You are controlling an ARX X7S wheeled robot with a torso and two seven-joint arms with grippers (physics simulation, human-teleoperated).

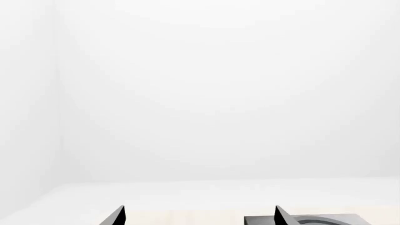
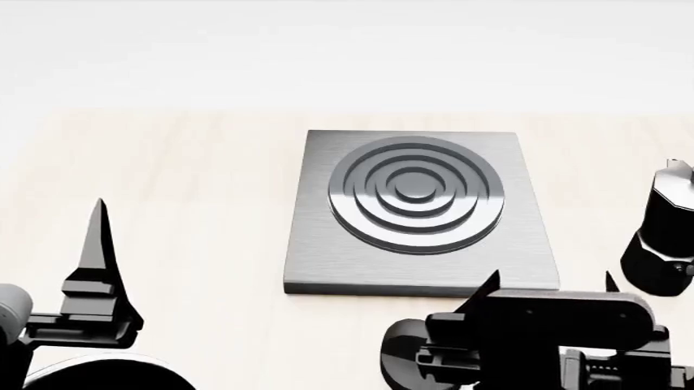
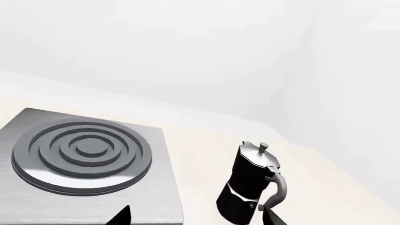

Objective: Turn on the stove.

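Stove (image 2: 423,211): just beyond right gripper (image 2: 548,286), fingers apart; left gripper (image 1: 198,216) likewise apart. Pale table (image 2: 184,187); white walls.

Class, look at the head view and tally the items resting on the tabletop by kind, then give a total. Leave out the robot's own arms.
Stove: 1
Moka pot: 1
Frying pan: 1
Total: 3

Brushed grey metal stove (image 2: 423,260), glossy black moka pot (image 3: 245,187), pale matt wood-look table (image 2: 195,211).
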